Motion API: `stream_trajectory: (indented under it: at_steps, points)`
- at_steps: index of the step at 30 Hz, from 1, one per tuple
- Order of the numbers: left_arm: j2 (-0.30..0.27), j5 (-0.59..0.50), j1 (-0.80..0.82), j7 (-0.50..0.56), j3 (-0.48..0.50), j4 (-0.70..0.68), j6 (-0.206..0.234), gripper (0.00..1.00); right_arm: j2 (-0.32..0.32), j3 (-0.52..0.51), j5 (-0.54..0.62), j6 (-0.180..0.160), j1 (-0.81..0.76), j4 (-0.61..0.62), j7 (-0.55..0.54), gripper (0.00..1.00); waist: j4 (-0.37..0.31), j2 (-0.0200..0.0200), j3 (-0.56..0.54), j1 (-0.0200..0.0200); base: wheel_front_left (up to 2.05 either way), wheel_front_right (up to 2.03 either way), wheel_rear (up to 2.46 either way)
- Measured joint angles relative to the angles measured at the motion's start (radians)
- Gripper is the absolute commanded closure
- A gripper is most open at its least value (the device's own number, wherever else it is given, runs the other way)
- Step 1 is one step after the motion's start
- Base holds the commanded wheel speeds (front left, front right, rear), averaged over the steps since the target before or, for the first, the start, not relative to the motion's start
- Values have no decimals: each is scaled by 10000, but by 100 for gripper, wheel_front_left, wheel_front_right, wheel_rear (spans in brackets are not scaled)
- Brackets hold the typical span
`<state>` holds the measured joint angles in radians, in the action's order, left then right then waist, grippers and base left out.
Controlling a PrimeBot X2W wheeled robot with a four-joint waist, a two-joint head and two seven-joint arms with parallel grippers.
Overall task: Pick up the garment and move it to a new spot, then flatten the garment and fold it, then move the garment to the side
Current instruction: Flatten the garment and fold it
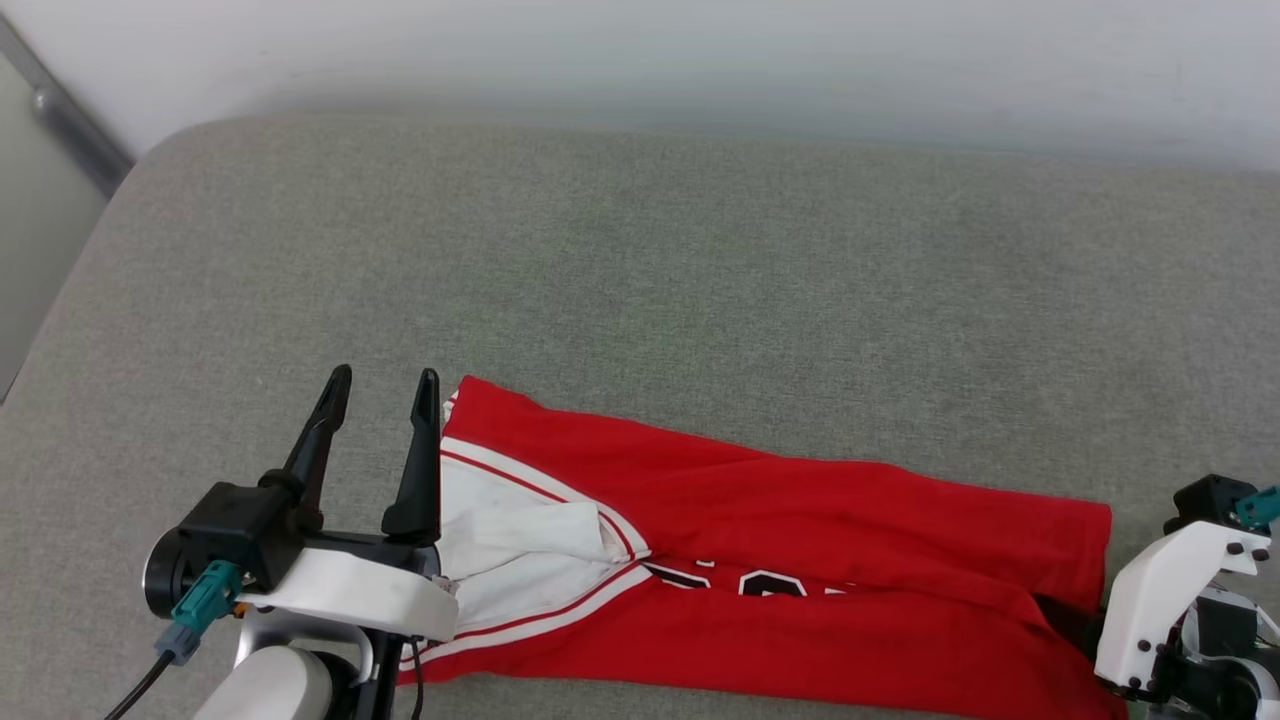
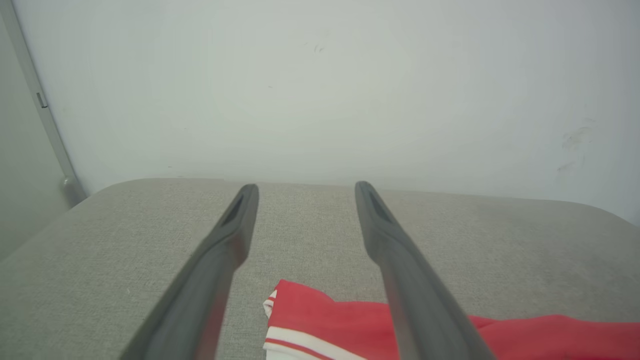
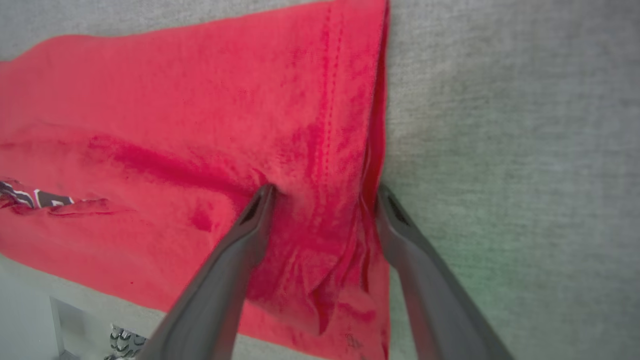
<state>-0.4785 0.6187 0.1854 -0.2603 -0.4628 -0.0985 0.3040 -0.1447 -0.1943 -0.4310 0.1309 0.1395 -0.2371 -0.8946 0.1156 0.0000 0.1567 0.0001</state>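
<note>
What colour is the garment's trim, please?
The trim is red-and-white striped, clearest in the head view.

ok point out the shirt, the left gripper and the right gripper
shirt (image 1: 800, 500): head view, red body
left gripper (image 1: 385, 372): head view, midway between fingertips
right gripper (image 3: 325, 190): right wrist view, midway between fingertips

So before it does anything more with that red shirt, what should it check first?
1. Left gripper jaws open beside the white sleeve, holding nothing: ok.
2. Right gripper jaws open astride the hem of the garment: ok.
3. Hem gripped: not ok, jaws not yet shut.
4. Garment flat: not ok, wrinkled at the hem.
5. Layers between the right jaws: cannot tell.
6. Bare cushion beyond: ok.
</note>
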Motion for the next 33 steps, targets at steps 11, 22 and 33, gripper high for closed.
stream_trajectory:
  at_steps: [11,22,33]
  points:
    - [107,-151,-200,-13,109,366,-107,0,-194,554,-270,0,108,-276,157,100,-133,0,-342,0,0,0,0]
    - [-27,-169,-821,-13,226,502,178,0,-830,-500,123,0,322,123,48,100,-880,0,-1206,0,0,0,0]
    - [-48,-209,-898,-13,221,387,261,0,612,-3016,-527,0,517,813,-1361,100,-1247,0,-1253,0,0,0,0]
